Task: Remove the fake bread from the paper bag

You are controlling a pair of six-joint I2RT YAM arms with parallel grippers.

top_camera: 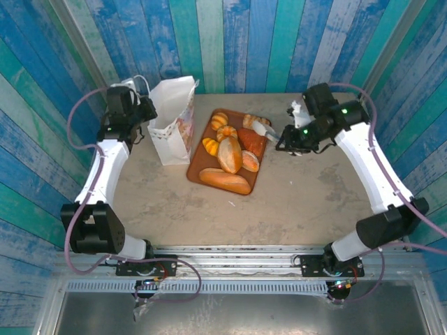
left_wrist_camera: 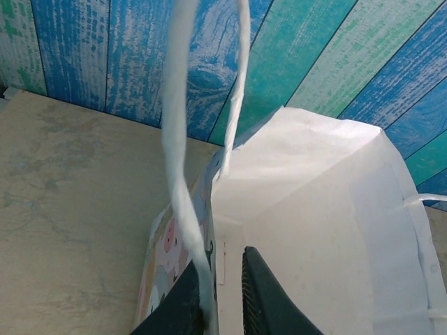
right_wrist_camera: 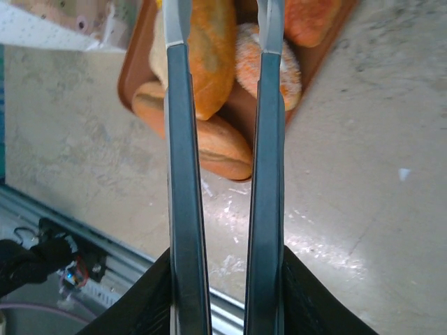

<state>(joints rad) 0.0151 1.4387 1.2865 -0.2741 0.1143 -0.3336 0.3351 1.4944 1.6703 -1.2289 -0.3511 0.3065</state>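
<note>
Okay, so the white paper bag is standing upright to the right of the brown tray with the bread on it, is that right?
Not quite. The paper bag stands upright to the left of the brown tray, not to its right, as the top external view shows. The fake bread does lie on the tray.

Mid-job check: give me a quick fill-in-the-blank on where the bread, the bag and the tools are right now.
1. The fake bread lies on a brown ____.
2. In the top view, the paper bag stands to the ____ of the bread.
3. The tool over the bread belongs to the ____ arm.
Missing words: tray; left; right.
</note>
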